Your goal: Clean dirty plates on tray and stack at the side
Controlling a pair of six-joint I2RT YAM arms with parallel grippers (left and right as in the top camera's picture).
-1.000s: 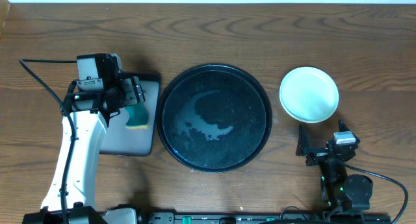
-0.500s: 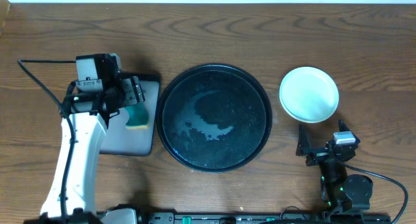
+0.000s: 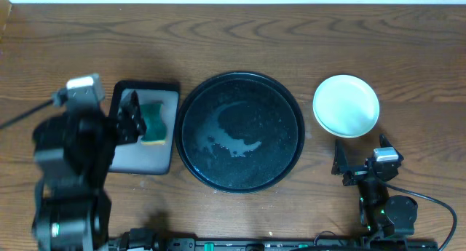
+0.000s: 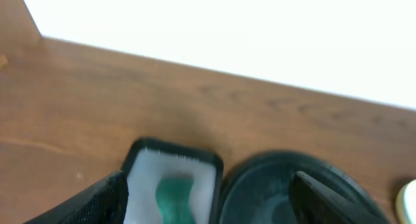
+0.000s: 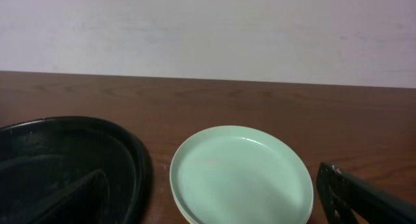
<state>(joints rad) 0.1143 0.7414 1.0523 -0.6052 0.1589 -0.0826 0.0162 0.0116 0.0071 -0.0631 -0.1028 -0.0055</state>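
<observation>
The round black tray (image 3: 191,109) lies mid-table, with only water streaks on its floor; it also shows in the left wrist view as tray (image 4: 292,185) and in the right wrist view as tray (image 5: 65,152). A pale mint plate (image 3: 346,105) tops a stack to the tray's right, on the wood. In the right wrist view another rim shows under the plate (image 5: 240,175). My right gripper (image 3: 359,153) stands open just in front of the stack and holds nothing; the right gripper (image 5: 221,208) looks straight at it. My left gripper (image 3: 131,116) is open and empty, and the left gripper (image 4: 205,208) hangs over the sponge tray's left part.
A rectangular black tray (image 3: 138,160) with a green sponge (image 3: 153,124) lies left of the round tray. Through the left wrist camera the sponge (image 4: 174,198) appears between my fingers. A white wall runs along the table's far edge.
The left arm has lifted and blurs in the overhead view. The sponge stays on its tray. The right arm and the plates have not moved.
</observation>
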